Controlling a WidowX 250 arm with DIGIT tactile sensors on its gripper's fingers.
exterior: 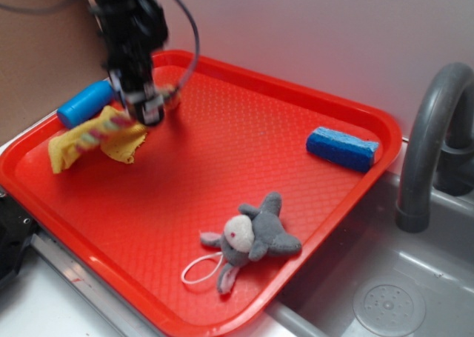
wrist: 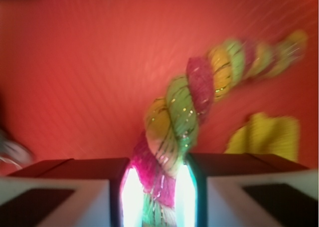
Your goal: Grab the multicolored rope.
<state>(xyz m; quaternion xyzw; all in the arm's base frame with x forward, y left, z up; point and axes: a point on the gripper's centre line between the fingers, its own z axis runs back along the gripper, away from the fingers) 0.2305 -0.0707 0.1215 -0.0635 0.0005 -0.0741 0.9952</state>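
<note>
The multicolored rope (wrist: 199,95), twisted in pink, yellow and green strands, runs from between my jaws up to the upper right in the wrist view. My gripper (wrist: 158,187) is shut on its near end. In the exterior view the gripper (exterior: 147,109) hangs over the far left part of the red tray (exterior: 222,167). There the rope (exterior: 100,133) trails down to the left from it in the air, in front of the yellow cloth (exterior: 74,148).
A blue cylinder (exterior: 85,102) lies at the tray's far left edge. A blue sponge (exterior: 342,149) lies at the right rim. A grey plush toy (exterior: 252,237) with a thin white cord loop (exterior: 200,269) lies near the front. A grey sink and faucet (exterior: 426,152) stand to the right.
</note>
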